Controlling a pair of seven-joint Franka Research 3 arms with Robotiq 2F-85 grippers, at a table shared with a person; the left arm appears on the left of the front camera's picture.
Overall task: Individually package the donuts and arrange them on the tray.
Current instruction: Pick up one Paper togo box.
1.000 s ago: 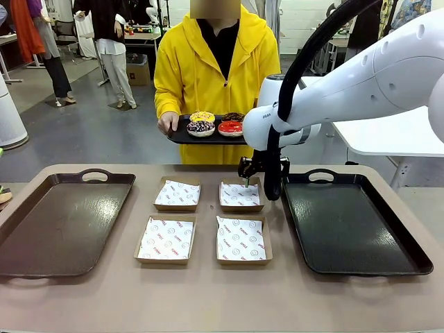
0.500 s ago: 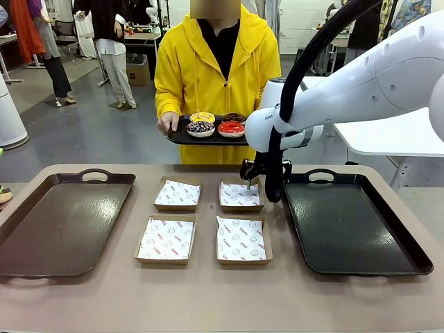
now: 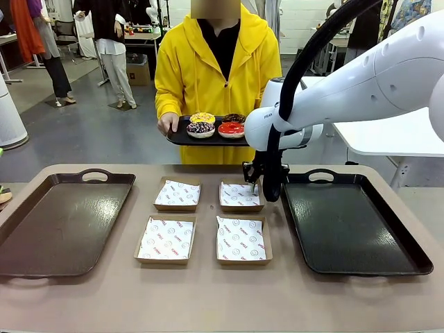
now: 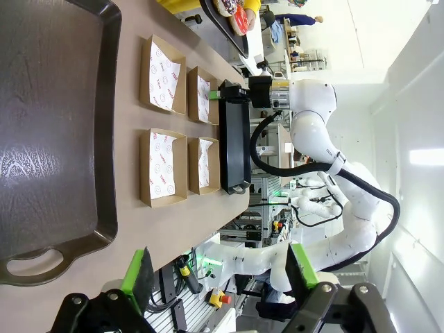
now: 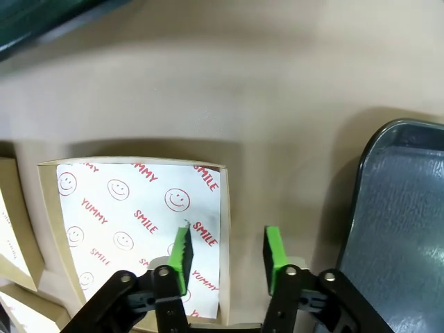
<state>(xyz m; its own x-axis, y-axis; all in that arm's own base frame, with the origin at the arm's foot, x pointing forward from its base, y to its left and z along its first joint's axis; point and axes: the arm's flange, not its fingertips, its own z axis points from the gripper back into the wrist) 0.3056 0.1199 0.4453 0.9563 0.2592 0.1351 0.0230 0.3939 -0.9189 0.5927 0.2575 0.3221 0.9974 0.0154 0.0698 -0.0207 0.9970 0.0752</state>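
**Inspector:** Where are the donuts sitting?

**Operator:** The four donuts (image 3: 216,123) are resting on a black platter (image 3: 182,137). The person is holding it at the far side of the table (image 3: 208,298), well apart from the four paper-lined boxes (image 3: 166,239). No donut is boxed yet. I judge that the platter is being offered for pick-up.

**Inspector:** What are your tools doing?

**Operator:** My right tool (image 5: 227,253) is hovering at the far right box (image 5: 132,208), jaws partly apart and gripping nothing. One pad is standing over the printed paper. The other is standing outside the box wall, toward the dark tray (image 5: 402,208). My left tool (image 4: 220,277) is waiting on my side, spread wide and empty, probably to keep out of the right arm's way.

**Inspector:** What is not readable?

**Operator:** I am not seeing whether the pad is touching the paper. In the front view my arm is covering the platter's right end and the hand holding it there. The red-iced donut (image 3: 230,128) is partly masking the dark donut (image 3: 234,117) behind it.
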